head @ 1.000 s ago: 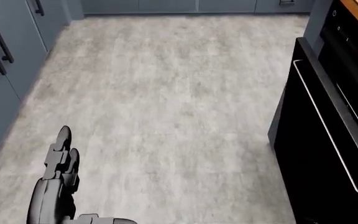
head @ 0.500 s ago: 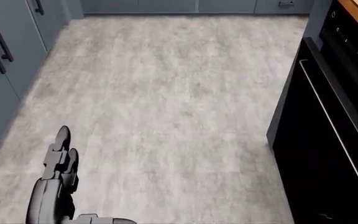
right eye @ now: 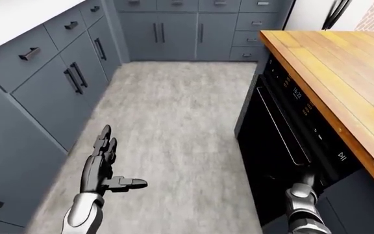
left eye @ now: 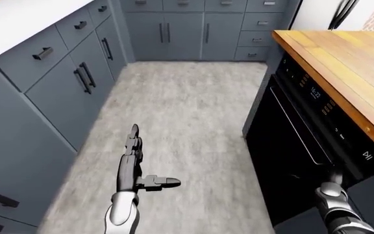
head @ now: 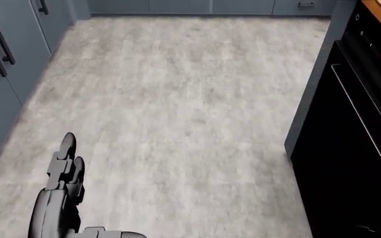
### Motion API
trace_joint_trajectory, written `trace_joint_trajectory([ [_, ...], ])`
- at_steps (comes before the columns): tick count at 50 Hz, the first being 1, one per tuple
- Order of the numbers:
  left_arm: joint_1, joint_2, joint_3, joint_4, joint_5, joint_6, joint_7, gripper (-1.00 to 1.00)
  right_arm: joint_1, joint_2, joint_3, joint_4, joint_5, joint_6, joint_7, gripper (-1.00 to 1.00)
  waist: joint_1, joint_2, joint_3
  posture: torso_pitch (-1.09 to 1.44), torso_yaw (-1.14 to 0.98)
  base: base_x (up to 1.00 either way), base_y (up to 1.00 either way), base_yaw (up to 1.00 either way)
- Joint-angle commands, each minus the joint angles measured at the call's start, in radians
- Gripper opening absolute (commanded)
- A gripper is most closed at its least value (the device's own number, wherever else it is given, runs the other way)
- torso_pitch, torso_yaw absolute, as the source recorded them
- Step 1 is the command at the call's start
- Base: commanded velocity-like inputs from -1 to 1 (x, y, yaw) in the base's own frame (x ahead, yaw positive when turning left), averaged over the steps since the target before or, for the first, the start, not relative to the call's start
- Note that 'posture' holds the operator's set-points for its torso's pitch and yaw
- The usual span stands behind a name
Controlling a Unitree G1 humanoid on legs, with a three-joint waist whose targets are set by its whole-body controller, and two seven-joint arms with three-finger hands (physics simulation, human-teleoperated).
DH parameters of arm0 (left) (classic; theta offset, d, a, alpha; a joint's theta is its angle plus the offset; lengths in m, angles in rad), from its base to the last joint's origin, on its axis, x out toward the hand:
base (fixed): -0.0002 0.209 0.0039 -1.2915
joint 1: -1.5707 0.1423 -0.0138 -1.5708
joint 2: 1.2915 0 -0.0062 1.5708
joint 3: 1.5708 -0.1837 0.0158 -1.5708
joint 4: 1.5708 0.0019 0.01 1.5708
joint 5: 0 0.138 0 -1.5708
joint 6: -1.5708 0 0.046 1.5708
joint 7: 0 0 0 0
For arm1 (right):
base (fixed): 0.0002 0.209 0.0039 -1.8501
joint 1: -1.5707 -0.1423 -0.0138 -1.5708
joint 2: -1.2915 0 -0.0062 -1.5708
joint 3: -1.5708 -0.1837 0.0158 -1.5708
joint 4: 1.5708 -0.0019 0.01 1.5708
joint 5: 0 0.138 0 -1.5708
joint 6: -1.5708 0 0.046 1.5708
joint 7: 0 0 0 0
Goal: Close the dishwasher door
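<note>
Grey cabinets (left eye: 57, 87) line the view's left side of a pale floor (left eye: 180, 107). Left hand (right eye: 102, 168) hangs over bare floor, fingers extended, thumb splayed, holding nothing. Dishwasher door (right eye: 275, 146), well right of those fingers, appears nearly upright under the wooden counter (right eye: 336, 63). Right hand (right eye: 302, 187) presses against it; finger spread cannot be determined. Judged remaining: final seating.

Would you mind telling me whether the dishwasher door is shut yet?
Nearly shut, it seems: the dishwasher door stands almost upright under the counter, with the right hand against its upper part. Whether it has latched cannot be told.
</note>
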Motion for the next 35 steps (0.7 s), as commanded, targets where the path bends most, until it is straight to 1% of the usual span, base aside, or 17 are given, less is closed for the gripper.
trace_joint_trajectory([
  [1, -0.015, 0.0, -0.002, -0.043, 0.0, -0.031, 0.001, 1.0, -0.021, -0.052, -0.012, -0.039, -0.003, -0.034, -0.048, 1.0, -0.006, -0.014, -0.021, 0.0, 0.0, 0.0, 0.0, 0.0],
  [18, -0.007, 0.0, -0.003, -0.064, -0.002, -0.022, 0.001, 1.0, 0.018, -0.102, -0.032, -0.05, 0.03, -0.035, -0.033, 1.0, -0.004, -0.02, -0.017, 0.0, 0.0, 0.0, 0.0, 0.0],
  [35, -0.006, 0.0, -0.002, -0.071, -0.005, -0.019, 0.001, 1.0, 0.03, -0.118, -0.036, -0.06, 0.044, -0.032, -0.028, 1.0, -0.001, -0.02, -0.014, 0.0, 0.0, 0.0, 0.0, 0.0],
])
